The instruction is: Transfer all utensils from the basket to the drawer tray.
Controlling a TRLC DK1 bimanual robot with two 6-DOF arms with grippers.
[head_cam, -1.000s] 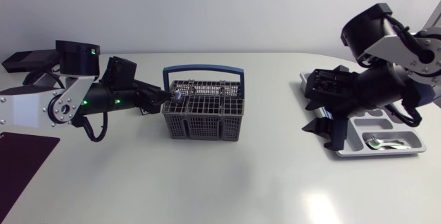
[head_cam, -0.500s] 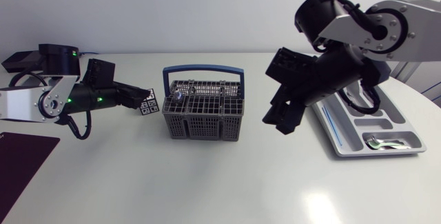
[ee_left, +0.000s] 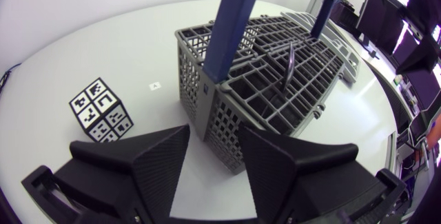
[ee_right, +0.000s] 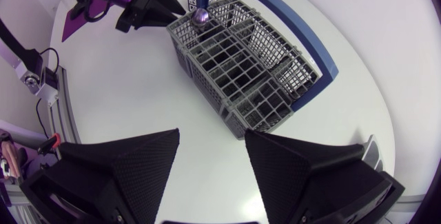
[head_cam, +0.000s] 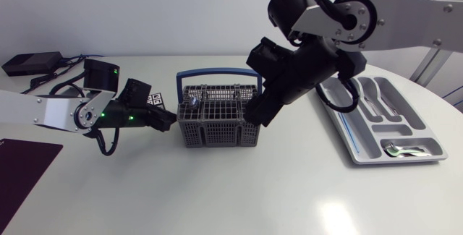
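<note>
Head view: the basket [head_cam: 217, 139] stands in the middle of the table [head_cam: 217, 199], grey mesh with a blue handle arched along its length. One utensil [head_cam: 192, 101] stands in its left end, rounded head poking above the rim. The left gripper [head_cam: 171, 118] sits low against that same end; I cannot tell whether it touches the wall. The right gripper [head_cam: 257, 113] hangs at the basket's right end, by the outer edge. The drawer tray [head_cam: 362, 148] lies well apart to the right, with a spoon [head_cam: 399, 148] already in its near compartment.

Left wrist view: the fingers are spread with nothing gripped, and the basket's corner is just ahead of the gap. The utensil rises beyond the handle post, nearly upright with a slight lean. A marker cube [ee_left: 103, 110] sits on the table beside the gripper.

Right wrist view: these fingers are also spread and empty. The basket lies ahead of them, its long side running away, and the utensil is at the far end beside the handle post, close to the left gripper.

The utensil's long axis is near vertical, so a pick likely calls for a drop from above and a straight lift. The left gripper is nearer it. The right one is nearer the tray but must cross the basket's whole length.
</note>
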